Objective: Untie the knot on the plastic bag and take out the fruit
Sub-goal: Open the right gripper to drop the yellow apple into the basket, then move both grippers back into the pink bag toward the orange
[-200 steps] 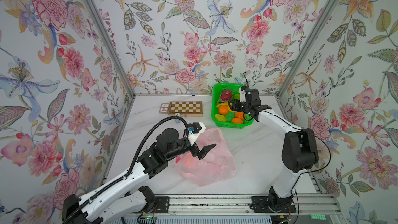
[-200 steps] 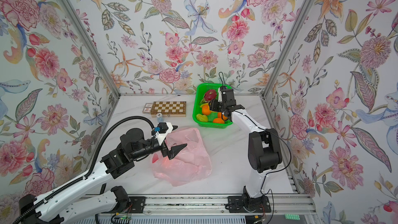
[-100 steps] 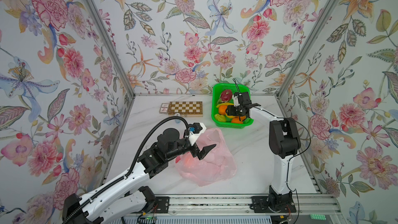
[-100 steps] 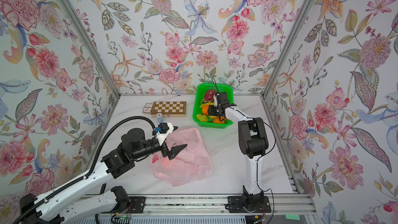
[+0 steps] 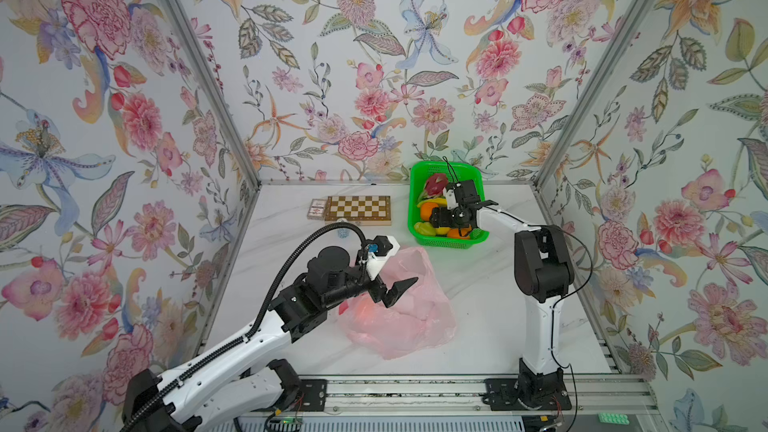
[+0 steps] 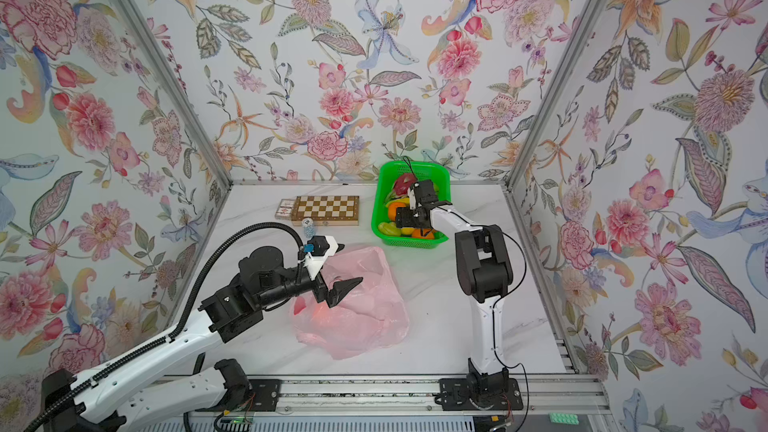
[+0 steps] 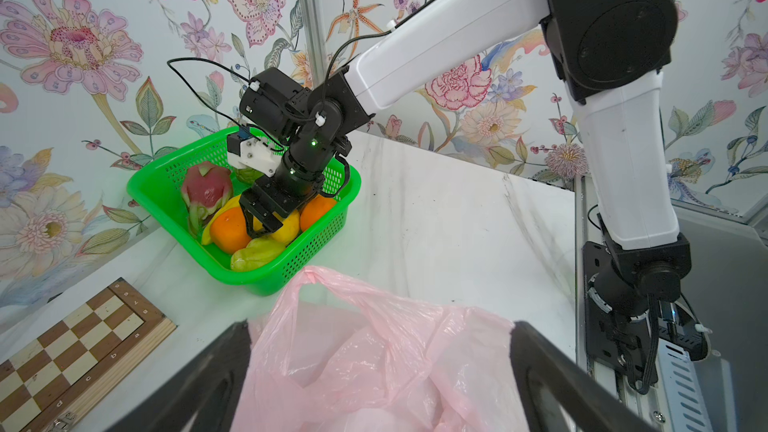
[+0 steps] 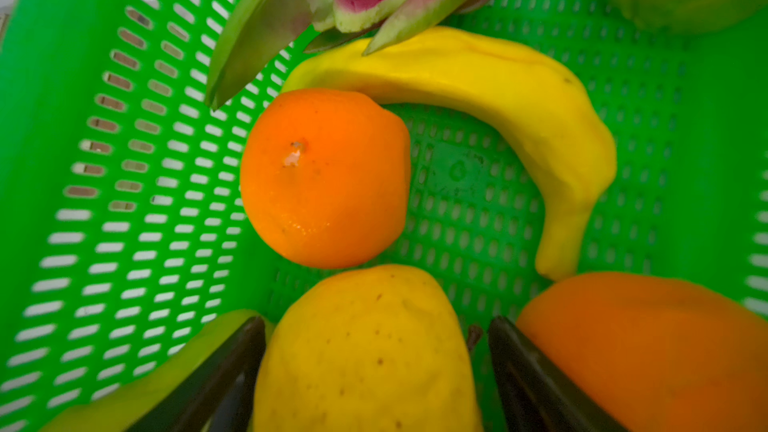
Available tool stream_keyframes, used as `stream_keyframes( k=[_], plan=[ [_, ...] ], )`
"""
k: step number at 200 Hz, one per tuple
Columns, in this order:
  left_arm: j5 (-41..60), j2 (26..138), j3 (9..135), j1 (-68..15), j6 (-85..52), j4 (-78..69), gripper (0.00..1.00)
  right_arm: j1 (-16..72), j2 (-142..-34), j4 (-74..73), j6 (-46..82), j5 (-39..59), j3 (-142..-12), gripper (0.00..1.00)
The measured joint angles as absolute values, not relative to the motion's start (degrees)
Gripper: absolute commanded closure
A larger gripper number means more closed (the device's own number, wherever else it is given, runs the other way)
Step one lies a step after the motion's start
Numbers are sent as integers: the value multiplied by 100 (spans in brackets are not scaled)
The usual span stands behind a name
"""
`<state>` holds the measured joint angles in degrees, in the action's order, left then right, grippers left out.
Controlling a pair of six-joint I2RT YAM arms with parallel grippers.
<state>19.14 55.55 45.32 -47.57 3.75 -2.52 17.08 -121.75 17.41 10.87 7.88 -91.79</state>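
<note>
- The yellow citrus (image 8: 365, 351) is lying in the green basket (image 5: 415, 184), pressing against an orange (image 8: 324, 176). It is looking firm, smooth-skinned and likely to roll, so it wants holding across its widest middle.
- The right claw (image 8: 376, 322) is straddling it with its jaws apart, and a slit is showing on one side.
- The plastic bag (image 5: 407, 313) is lying slack on the worktop (image 5: 478, 284) near the basket. It is looking thin, light and slippery, and it will probably crumple instead of lifting cleanly.
- A handle loop (image 7: 309, 280) is standing open with no knot showing, which makes it the likeliest place to pinch.
- A reddish patch (image 5: 361, 307) is showing through the film, and I cannot tell whether it is fruit or print.
- The left claw (image 7: 380, 326) is hovering over the bag, spread wide and gripping nothing.
</note>
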Motion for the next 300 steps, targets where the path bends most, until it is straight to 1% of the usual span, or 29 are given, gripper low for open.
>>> stream_keyframes(
  k=[21, 47, 64, 82, 105, 134, 163, 183, 211, 239, 273, 300],
  plan=[
    [1894, 5540, 4532, -4757, 329, -204, 1, 1723, -11845, 1796, 1090, 744, -9124, 9],
    [1772, 5487, 4523, -4757, 202, -130, 1, 1769, -11194, 1839, 1090, 661, -9026, 9],
    [1610, 5404, 4491, -4757, 47, -86, 5, 1841, -10680, 1833, 1094, 633, -8932, 8],
    [1417, 5319, 4456, -4757, -115, 45, 12, 1959, -10071, 1789, 1138, 637, -8665, 7],
    [1151, 5258, 4410, -4757, -421, 292, 23, 2165, -9196, 1538, 1361, 707, -8060, 6],
    [836, 5242, 4261, -4757, -904, 655, 35, 2324, -8154, 867, 1986, 1181, -7008, 6],
    [569, 5245, 4012, -4757, -1594, 1026, 45, 2622, -7522, 480, 2600, 1500, -6320, 10],
    [482, 5242, 3833, -4757, -2056, 1203, 51, 3107, -7236, 325, 2976, 1629, -5948, 16],
    [379, 5183, 3424, -4757, -2652, 1339, 55, 3916, -6925, -106, 3682, 1817, -5216, 22],
    [237, 5118, 2936, -4757, -3059, 1446, 60, 4473, -6855, -580, 4244, 1984, -4466, 25],
    [80, 5120, 2491, -4757, -3522, 1542, 63, 4995, -7026, -563, 4163, 2156, -4283, 30],
    [-95, 5111, 2274, -4757, -3852, 1415, 65, 5321, -7478, -327, 3817, 2261, -4438, 31]
  ],
)
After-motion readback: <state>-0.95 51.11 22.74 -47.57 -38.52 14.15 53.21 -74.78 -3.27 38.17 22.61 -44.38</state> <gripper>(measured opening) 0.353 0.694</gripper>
